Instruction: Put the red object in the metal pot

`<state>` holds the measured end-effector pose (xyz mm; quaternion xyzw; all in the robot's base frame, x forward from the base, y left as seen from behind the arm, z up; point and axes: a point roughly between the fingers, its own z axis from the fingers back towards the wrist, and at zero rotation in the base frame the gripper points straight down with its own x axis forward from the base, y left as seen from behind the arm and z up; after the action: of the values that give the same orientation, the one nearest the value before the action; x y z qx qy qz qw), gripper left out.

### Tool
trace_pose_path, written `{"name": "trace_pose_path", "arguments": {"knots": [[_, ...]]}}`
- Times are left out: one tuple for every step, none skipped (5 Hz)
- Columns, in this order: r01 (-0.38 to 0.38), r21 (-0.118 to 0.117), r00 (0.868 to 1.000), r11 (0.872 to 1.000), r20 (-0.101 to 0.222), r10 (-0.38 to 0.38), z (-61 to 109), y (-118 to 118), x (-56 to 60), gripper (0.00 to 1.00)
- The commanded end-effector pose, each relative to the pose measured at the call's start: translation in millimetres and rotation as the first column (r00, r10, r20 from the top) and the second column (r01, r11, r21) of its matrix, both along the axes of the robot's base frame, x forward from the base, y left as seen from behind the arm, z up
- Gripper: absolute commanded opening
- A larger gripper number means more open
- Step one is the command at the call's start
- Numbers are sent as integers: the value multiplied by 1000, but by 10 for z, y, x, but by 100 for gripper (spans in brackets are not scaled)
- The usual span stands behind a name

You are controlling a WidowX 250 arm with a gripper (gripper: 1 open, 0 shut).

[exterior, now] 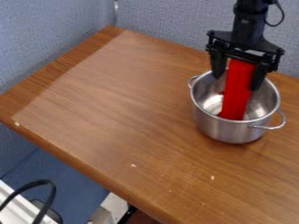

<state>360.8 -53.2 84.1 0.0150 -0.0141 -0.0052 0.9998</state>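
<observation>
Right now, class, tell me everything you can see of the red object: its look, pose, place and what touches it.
The red object is a plain, bright red bar with flat faces, plastic or painted by its look. It stands steeply, slightly tilted, its lower end inside the metal pot, its top rising above the rim. The gripper straddles its upper part with jaws open; whether the fingers touch it cannot be told. Its base is hidden, so its resting point is unclear.
</observation>
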Motion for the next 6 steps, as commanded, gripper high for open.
{"name": "trace_pose_path", "arguments": {"knots": [[4, 30, 1000, 1000, -11, -3, -131, 102, 75, 100], [24, 42, 1000, 999, -17, -23, -221, 101, 144, 100], [26, 48, 999, 998, -26, -25, -275, 128, 155, 100], [30, 54, 999, 998, -39, -28, -337, 154, 166, 100], [8, 57, 999, 998, -50, -5, -382, 120, 134, 100], [-27, 56, 998, 998, -48, 30, -360, 135, 122, 0]]}}
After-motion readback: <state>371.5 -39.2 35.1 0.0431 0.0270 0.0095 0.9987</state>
